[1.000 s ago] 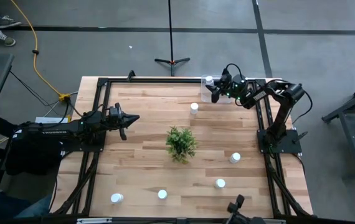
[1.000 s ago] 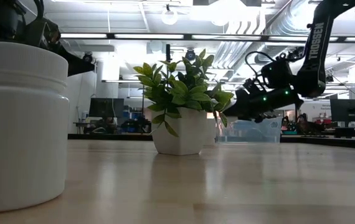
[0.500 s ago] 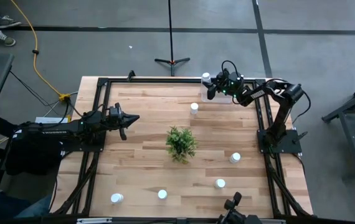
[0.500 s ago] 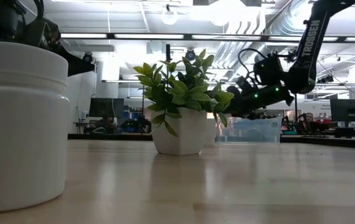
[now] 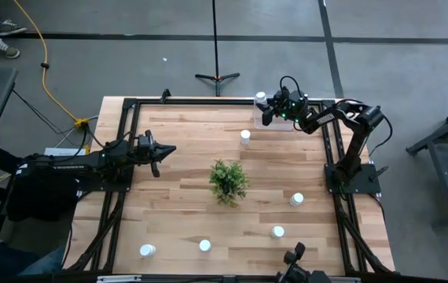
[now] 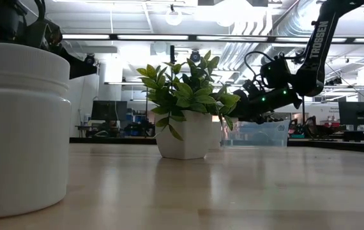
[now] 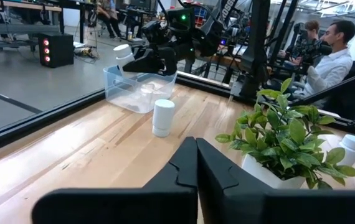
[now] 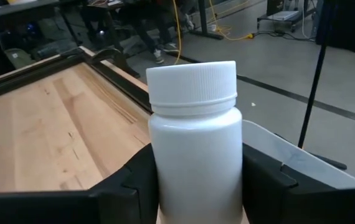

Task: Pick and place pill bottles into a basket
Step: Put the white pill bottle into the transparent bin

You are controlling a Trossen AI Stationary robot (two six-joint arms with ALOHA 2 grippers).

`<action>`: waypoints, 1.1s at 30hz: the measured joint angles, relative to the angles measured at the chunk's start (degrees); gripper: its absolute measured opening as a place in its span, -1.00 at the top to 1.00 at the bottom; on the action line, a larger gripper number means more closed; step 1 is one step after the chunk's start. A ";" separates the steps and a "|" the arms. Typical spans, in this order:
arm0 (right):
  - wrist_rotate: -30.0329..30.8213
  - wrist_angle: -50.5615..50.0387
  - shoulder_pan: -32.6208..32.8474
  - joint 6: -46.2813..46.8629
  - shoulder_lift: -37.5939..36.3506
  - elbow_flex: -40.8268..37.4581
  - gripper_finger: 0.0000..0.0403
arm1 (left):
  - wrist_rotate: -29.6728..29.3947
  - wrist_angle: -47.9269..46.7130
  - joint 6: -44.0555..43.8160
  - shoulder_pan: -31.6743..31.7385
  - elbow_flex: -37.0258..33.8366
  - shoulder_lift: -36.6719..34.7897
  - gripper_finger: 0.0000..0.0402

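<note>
My right gripper (image 5: 264, 108) is shut on a white pill bottle (image 8: 194, 134) over the clear basket (image 7: 135, 93) at the table's far right corner. The left wrist view shows this bottle (image 7: 123, 52) above the basket's rim. Other pill bottles stand upright on their bases on the wood: one (image 5: 245, 136) near the basket, two at the right (image 5: 297, 200) (image 5: 277, 232), two near the front edge (image 5: 205, 246) (image 5: 147, 251). My left gripper (image 5: 167, 149) waits shut at the table's left side, holding nothing. My right gripper pinches the bottle's body below its cap (image 8: 165, 155) between its two fingers (image 8: 134, 180), one on each side. The fingers reach in roughly level from the table's right side. The bottle is lifted clear, cap up and slightly tilted, above the basket.
A small green potted plant (image 5: 229, 181) stands mid-table. A black frame (image 5: 208, 102) runs along the table's edges. In the low view one bottle (image 6: 22, 128) stands close to the camera. People sit in the room beyond the table (image 7: 327, 56).
My right gripper has shifted a little toward the table's far edge and slightly up with the bottle, staying over the basket, then held still. The bottle stays in the hold.
</note>
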 joint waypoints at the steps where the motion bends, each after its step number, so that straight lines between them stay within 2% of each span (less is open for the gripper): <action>1: 0.00 -0.01 0.00 -0.01 0.00 0.00 0.12 | 0.00 0.02 0.00 0.00 0.00 0.00 0.81; 8: 0.00 -0.73 0.02 0.04 0.00 0.00 -0.04 | 0.90 0.02 0.00 0.02 0.00 -0.02 0.89; 16: 0.00 -1.16 0.00 0.02 0.00 0.00 -0.03 | 0.80 0.04 -0.02 0.02 0.00 0.00 0.79; 20: 0.00 -1.16 0.00 0.07 0.00 0.00 -0.03 | 0.74 0.04 -0.02 0.02 0.00 0.00 0.89; 24: 0.00 -1.16 0.01 0.07 0.00 0.00 -0.02 | 0.93 0.04 -0.02 0.02 0.00 0.00 0.89; 29: 0.00 -1.16 0.00 0.07 0.00 0.00 -0.01 | 0.85 0.04 -0.02 0.02 0.00 0.00 0.79; 33: 0.00 -1.16 0.01 0.09 0.00 0.00 -0.01 | 0.87 0.04 -0.02 0.02 0.00 -0.02 0.88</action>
